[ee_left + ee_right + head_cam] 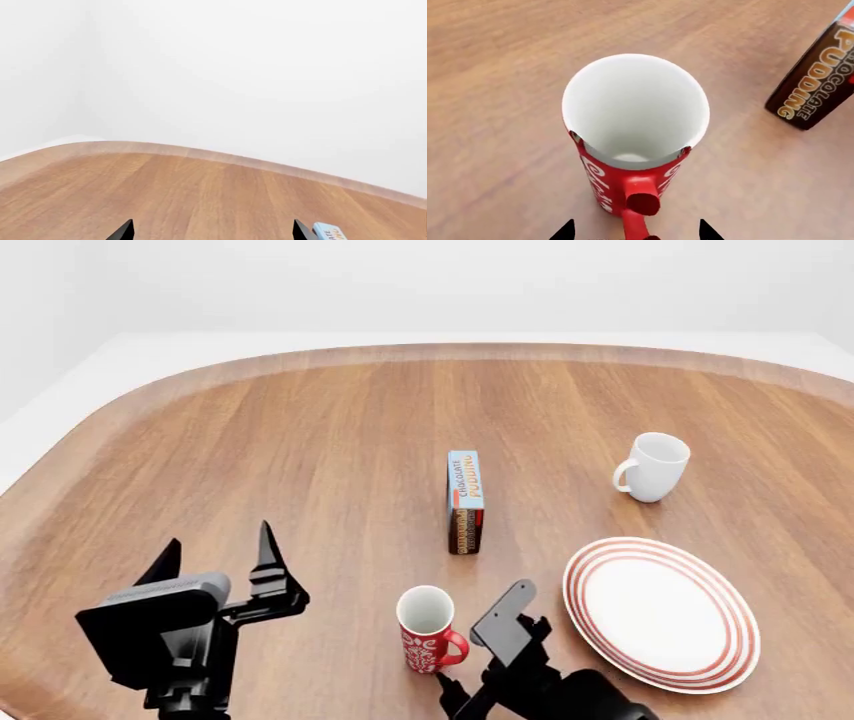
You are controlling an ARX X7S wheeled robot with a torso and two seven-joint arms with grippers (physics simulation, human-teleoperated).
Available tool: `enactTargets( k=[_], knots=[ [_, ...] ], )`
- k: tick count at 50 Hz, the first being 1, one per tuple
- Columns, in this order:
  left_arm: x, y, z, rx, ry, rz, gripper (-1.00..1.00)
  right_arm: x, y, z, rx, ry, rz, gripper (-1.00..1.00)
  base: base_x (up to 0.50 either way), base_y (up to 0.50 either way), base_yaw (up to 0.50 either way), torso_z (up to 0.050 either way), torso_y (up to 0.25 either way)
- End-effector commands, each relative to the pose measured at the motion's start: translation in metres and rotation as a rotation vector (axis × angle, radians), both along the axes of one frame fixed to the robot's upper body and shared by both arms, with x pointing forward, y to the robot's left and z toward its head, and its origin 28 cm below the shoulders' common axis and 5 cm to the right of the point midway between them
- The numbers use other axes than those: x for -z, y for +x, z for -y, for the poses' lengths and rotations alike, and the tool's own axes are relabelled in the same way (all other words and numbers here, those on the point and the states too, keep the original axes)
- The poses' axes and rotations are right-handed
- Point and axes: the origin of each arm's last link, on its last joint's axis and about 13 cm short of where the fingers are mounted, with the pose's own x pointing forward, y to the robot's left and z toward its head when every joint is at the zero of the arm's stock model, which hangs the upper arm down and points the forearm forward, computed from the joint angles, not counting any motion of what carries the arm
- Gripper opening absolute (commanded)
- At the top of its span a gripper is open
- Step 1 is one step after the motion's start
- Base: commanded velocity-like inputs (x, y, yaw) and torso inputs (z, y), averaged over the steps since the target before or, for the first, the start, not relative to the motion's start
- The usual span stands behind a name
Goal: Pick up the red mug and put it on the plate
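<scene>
The red mug (635,145) is seen upright just ahead of the right gripper (635,231), handle between its spread, released fingers. "PUDDING" is read on the box (817,75) only here. The plate (661,612) lies beside that gripper. The left gripper (214,560) is held released.

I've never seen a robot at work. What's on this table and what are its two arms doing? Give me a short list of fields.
red mug: upright, empty, handle toward right tool
plate: bare, beside the mug
white mug: upright, far side
pudding box: standing, mid-table
right tool: open, at the mug's handle, not gripping
left tool: open, holding nothing
</scene>
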Motion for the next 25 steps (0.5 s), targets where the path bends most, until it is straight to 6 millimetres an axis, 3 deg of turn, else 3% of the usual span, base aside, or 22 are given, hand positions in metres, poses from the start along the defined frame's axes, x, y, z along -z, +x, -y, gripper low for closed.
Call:
enactTargets(
  k=[1,11,18,25],
  knots=[
    [-0.002,-0.001,0.0,0.0,-0.008,0.005,1.0,0.0,-0.002,-0.001,-0.022,-0.015,0.005,-1.0,0.0,0.0,0.0,0.0,0.0],
    [-0.002,0.0,0.001,0.001,-0.008,0.004,1.0,-0.007,-0.002,0.003,0.028,-0.035,0.061,-1.0,0.0,0.0,0.0,0.0,0.0],
    [-0.004,0.0,0.001,0.003,-0.011,0.008,1.0,-0.025,0.001,0.01,0.2,0.041,0.241,-1.0,0.0,0.0,0.0,0.0,0.0],
    [-0.004,0.0,0.001,0.005,-0.01,0.009,1.0,-0.033,-0.002,0.015,0.241,0.129,0.429,-1.0,0.0,0.0,0.0,0.0,0.0]
  ],
)
